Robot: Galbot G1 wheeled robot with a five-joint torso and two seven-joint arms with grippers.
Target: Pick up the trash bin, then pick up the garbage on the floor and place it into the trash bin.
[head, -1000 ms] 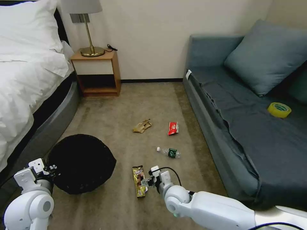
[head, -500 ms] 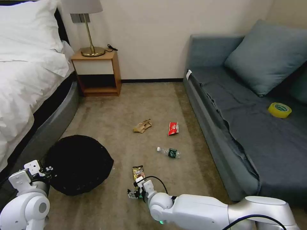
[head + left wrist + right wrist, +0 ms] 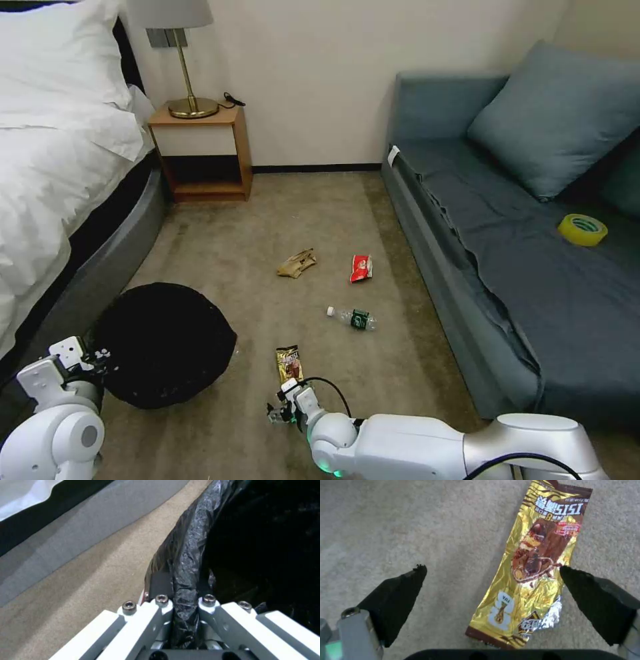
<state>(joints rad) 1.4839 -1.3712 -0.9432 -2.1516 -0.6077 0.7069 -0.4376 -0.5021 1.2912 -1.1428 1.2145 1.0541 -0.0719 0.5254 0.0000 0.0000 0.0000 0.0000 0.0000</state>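
The trash bin [image 3: 163,343], its black bag draped over the rim, sits low at the left beside the bed. My left gripper [image 3: 100,355] is shut on the bin's rim [image 3: 185,585], with bag plastic pinched between the fingers. On the carpet lies the garbage: a brown-gold snack wrapper [image 3: 289,363], a clear bottle [image 3: 352,318], a red-white wrapper [image 3: 361,268] and crumpled tan paper [image 3: 297,263]. My right gripper [image 3: 280,410] hangs open just above the near end of the snack wrapper [image 3: 533,562]. One fingertip [image 3: 576,577] is at the wrapper's edge, the other over bare carpet.
A bed [image 3: 60,200] runs along the left, with a wooden nightstand [image 3: 203,157] and lamp at the back wall. A blue sofa [image 3: 507,253] fills the right side and carries a yellow tape roll [image 3: 582,229]. Open carpet lies between them.
My right gripper has pulled back toward me and to the left, from beside the snack wrapper to over its near end. The bin and left gripper shifted slightly left.
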